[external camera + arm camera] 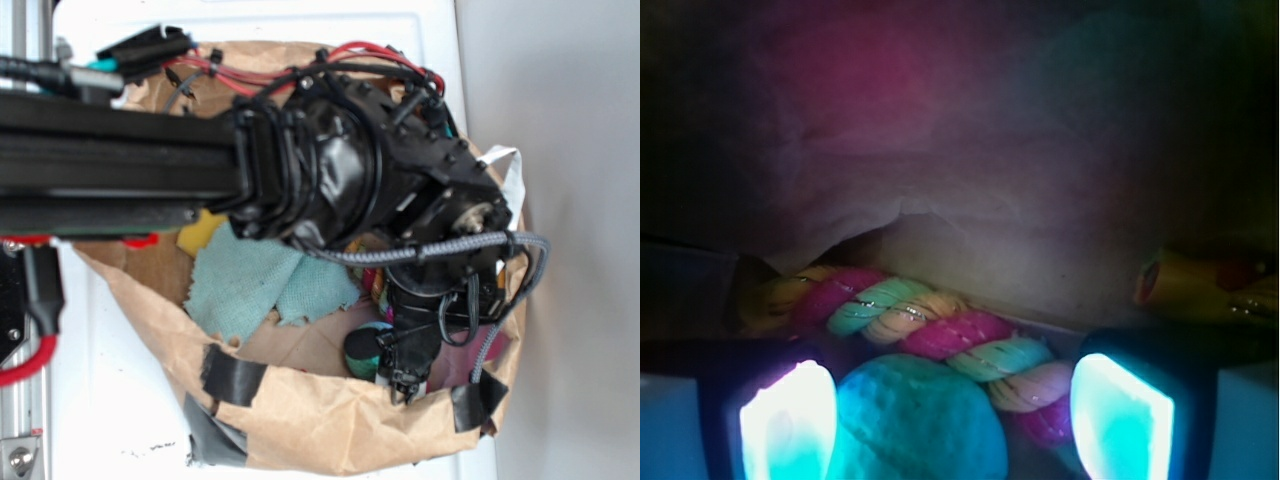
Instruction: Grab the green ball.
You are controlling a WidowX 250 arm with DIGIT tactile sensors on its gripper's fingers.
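Two glowing fingertip pads point(790, 420) fill the bottom corners of the wrist view, standing well apart with nothing pinched between them, so the gripper point(950, 420) is open. Between them, but crowded toward the left pad, sits the green ball point(915, 420), washed turquoise by the light here; its rounded top lies just ahead of the fingertips and its left flank looks to be touching or nearly touching the left pad, while a clear gap remains on the right side. Just behind the ball, and touching it, runs a twisted rope point(930, 325) in pink, green and yellowish strands, slanting from upper left to lower right across the view; beyond that rises the dim wall of the paper bag point(970, 220). Being round, the ball has no long axis to line up with, so the coming move seems to turn mainly on going a little deeper and centring slightly, so the jaws close on the ball alone and not on the rope behind it. From the exterior view the arm reaches across from the left, its wrist bent steeply down into the brown bag, with the fingers low inside near the front wall. The ball shows there only as a dark green sliver beside the gripper, right of a pale teal cloth point(255, 285).
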